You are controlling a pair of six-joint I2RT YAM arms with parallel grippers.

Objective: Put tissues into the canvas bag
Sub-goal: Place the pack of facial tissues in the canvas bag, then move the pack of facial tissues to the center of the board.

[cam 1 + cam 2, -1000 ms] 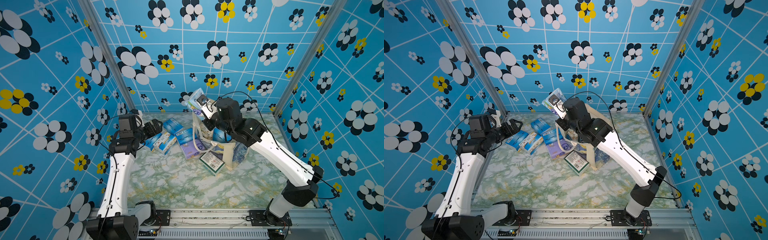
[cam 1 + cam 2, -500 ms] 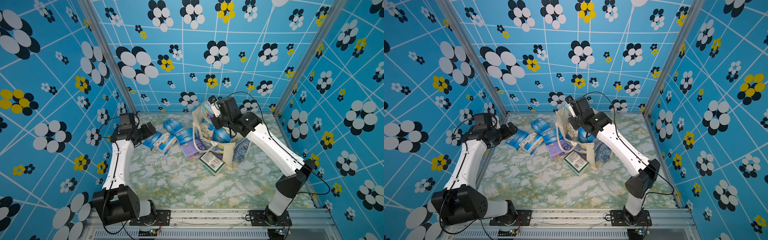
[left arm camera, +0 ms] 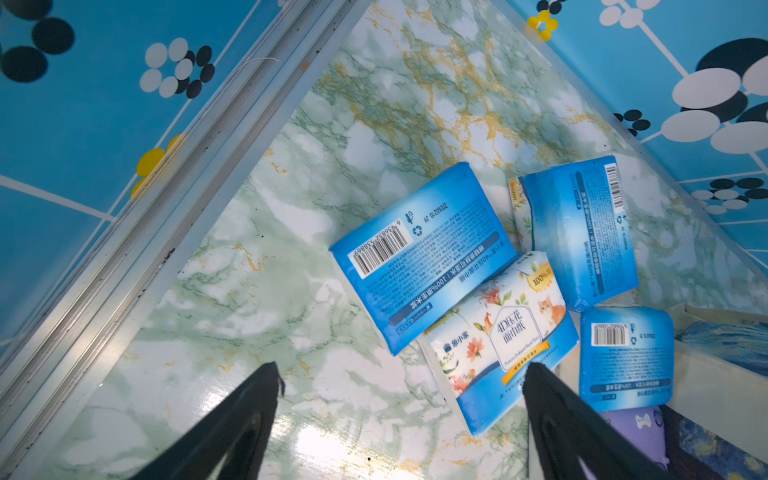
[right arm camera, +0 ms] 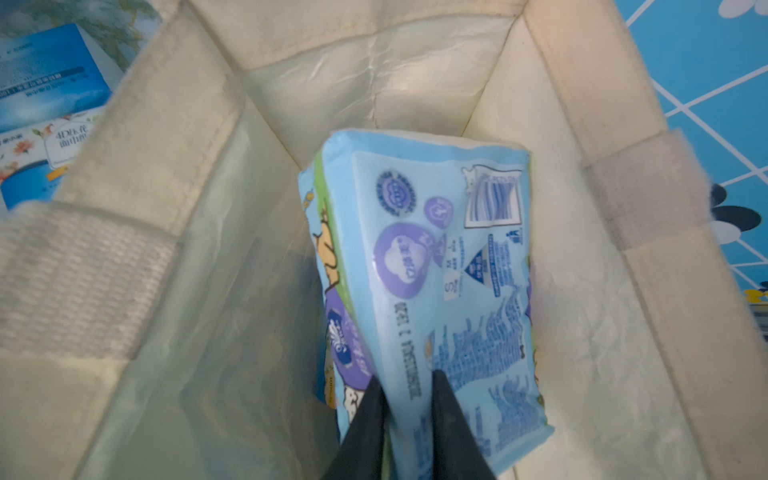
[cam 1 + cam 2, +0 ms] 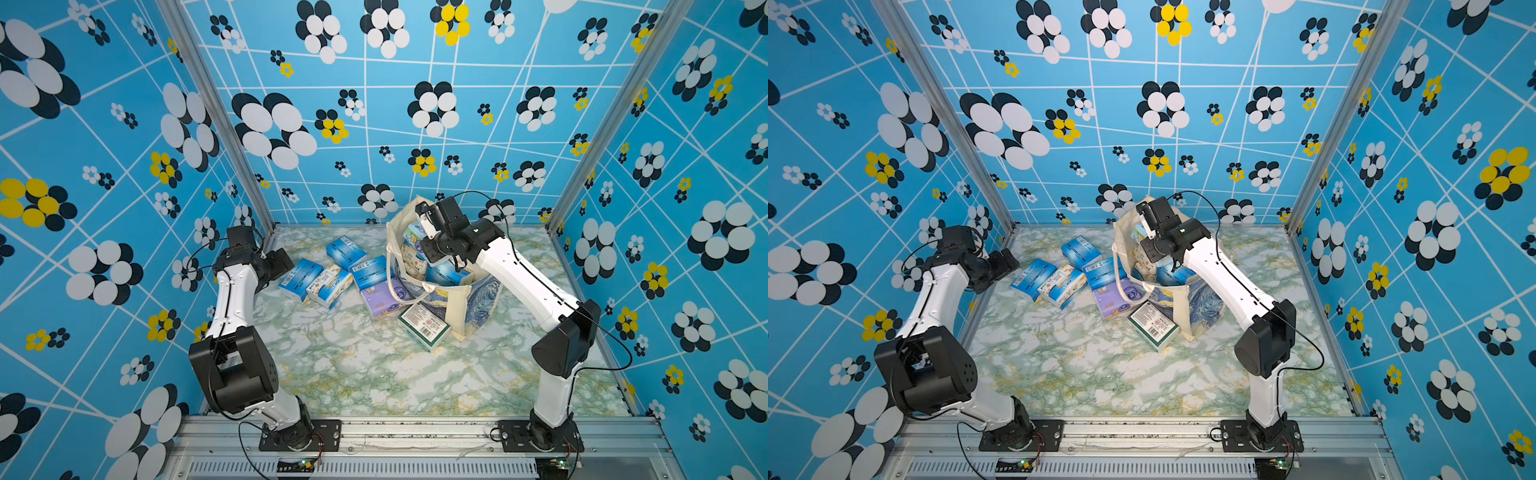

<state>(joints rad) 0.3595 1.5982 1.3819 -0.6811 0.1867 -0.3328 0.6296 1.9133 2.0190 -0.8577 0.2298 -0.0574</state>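
**A:** Blue flower-print walls [image 5: 374, 104] close in a green marbled worktop [image 5: 374, 374]. Where are the tissues?

**B:** Start with the light-blue pack [image 4: 436, 270]. In the right wrist view it sits end-down and tilted inside the canvas bag [image 4: 374, 83], between the cream walls. What it rests on is hidden. The right end effector [image 4: 406, 378] is down in the bag's mouth, its fingers a narrow gap apart on either side of the pack's near end. I cannot tell whether they grip it or merely flank it.

**A:** And the bag itself?

**B:** In both top views it stands upright, right of centre at the back of the worktop, painted side toward the bottom of the frame. A darker blue pack in the bag [image 5: 446, 274] shows through the mouth, so more than one is in.

**A:** What's still out?

**B:** I count six. A green-white pack [image 5: 423, 328] lies just beside the bag's lower corner, and a lilac pack [image 5: 384, 299] is just left of the bag. Further left are three blue packs [image 5: 346, 251] and a white floral pack [image 5: 330, 284] in a loose cluster.

**A:** The other arm?

**B:** The left end effector [image 3: 402, 368] hangs over the worktop at the edge of that cluster. Its fingers are spread wide with nothing between them.

**A:** Progress?

**B:** Partway, I'd judge. The bag's depth hides the true count. Six packs remain, and the nearest blue pack [image 3: 419, 257] looks the likeliest next pick for the left arm.
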